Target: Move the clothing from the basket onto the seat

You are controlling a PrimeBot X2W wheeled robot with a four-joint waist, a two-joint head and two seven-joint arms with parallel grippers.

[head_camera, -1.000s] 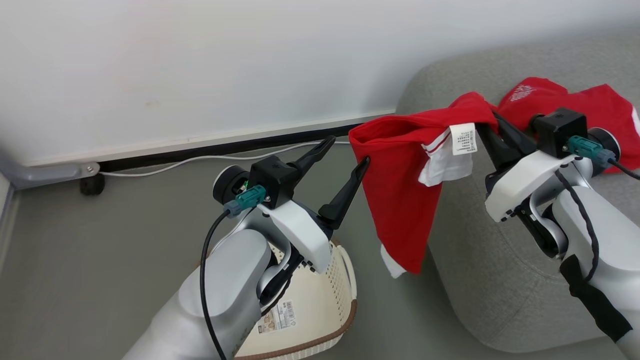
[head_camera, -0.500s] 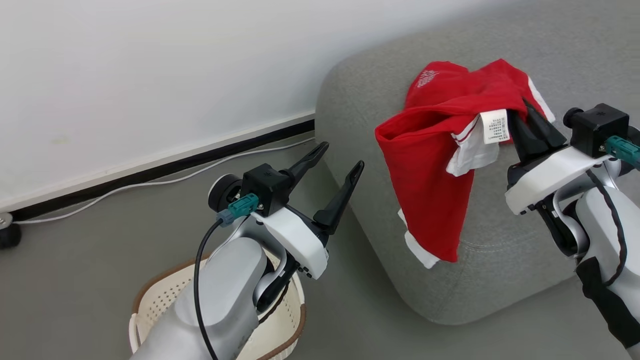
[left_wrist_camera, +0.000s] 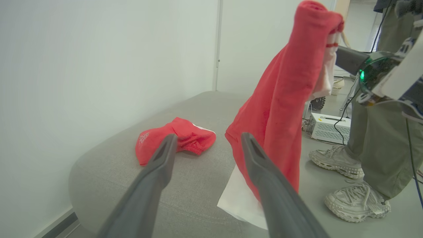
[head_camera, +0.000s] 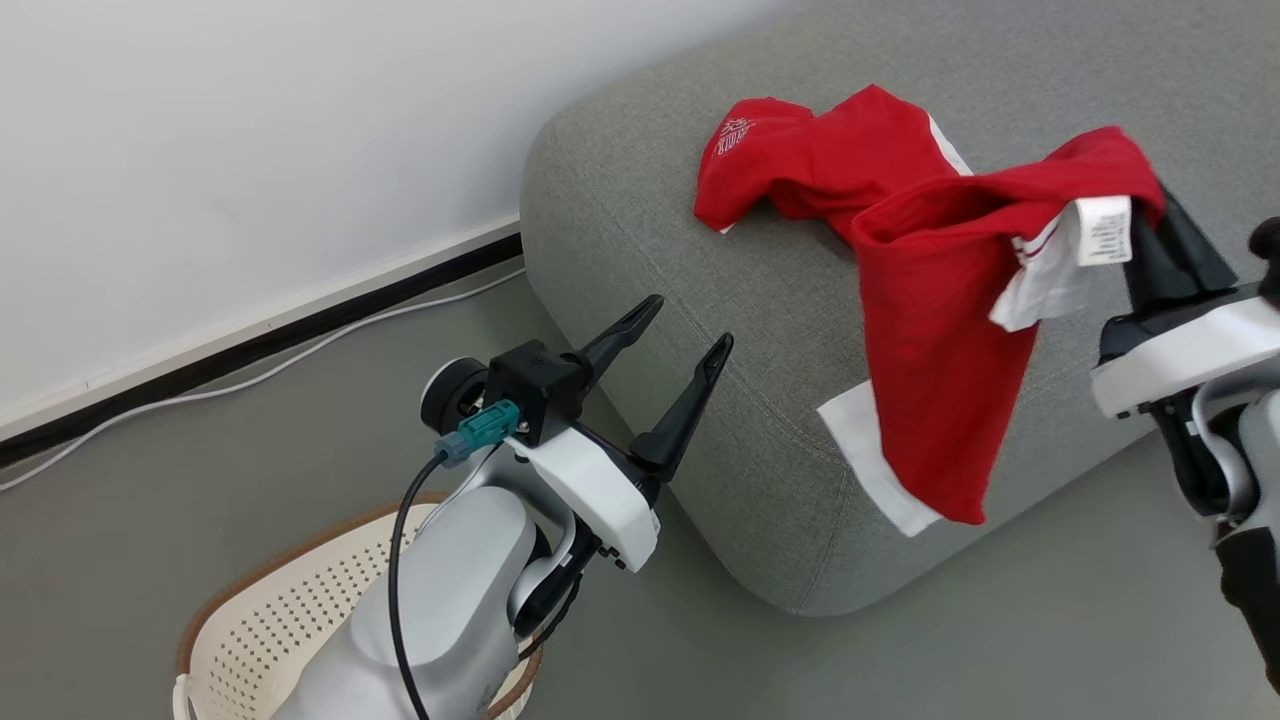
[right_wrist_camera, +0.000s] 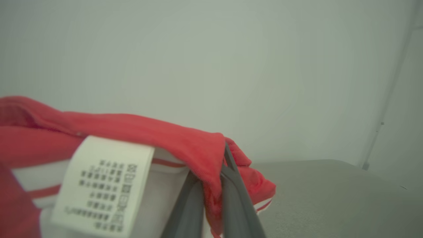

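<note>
Under the left arm, the basket sits half-hidden.

1. Bright, even light here; just a soft shadow under the bright red fabric shirt on the light grey woven sofa cushion.
2. Right wrist view is hazy, perhaps washed out.
3. Left wrist view: the left gripper's dark fingers go soft near the lens.

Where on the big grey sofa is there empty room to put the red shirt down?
The seat is bare at its rounded corner, between the wall-side edge and the bunched red cloth. Another bare strip runs along the front, between the open left gripper and the hanging clothing. It is crowded where the right gripper pinches that clothing.
</note>
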